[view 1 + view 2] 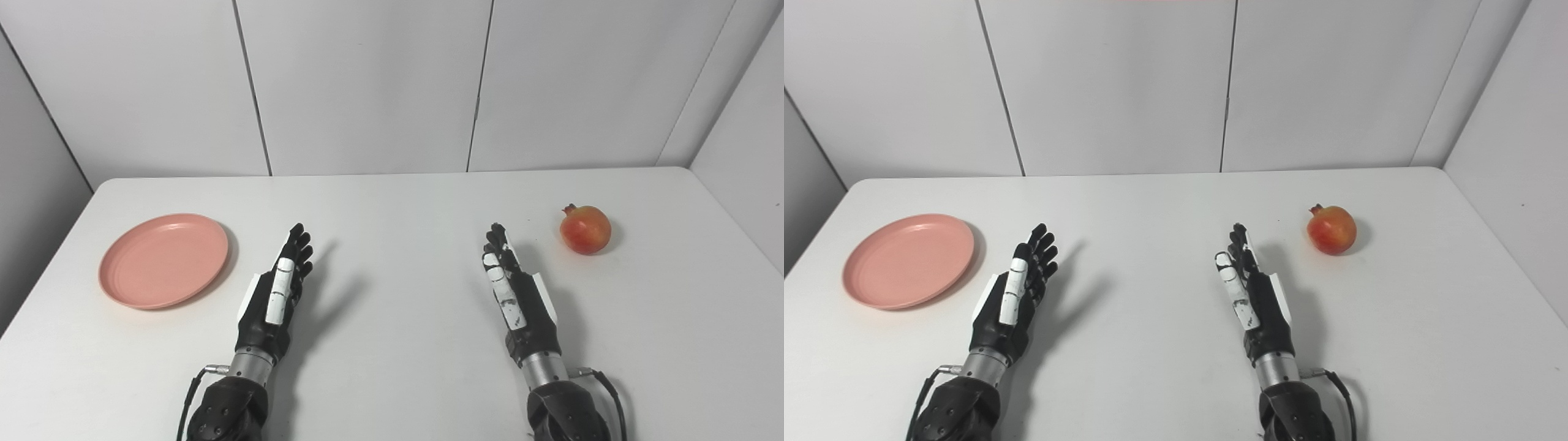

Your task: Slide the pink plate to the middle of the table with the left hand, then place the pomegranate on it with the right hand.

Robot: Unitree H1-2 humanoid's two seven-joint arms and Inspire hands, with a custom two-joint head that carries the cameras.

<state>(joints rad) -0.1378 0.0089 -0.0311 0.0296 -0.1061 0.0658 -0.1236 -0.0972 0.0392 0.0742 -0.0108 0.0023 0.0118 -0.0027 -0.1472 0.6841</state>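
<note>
On the white table [392, 202], the pink plate [163, 260] lies empty at about 9 o'clock from the table's middle, near the left edge, and no writing or brand can be read on it or anywhere else. Just to its right, at about 7 o'clock, the left hand [277, 294] hovers edge-up with fingers straight and loosely spread, holding nothing and clear of the plate. At about 5 o'clock the right hand [511, 288] is posed the same way, fingers extended and empty, while the pomegranate [585, 229] sits untouched at 3 o'clock, near that hand's fingertips but apart from them.
</note>
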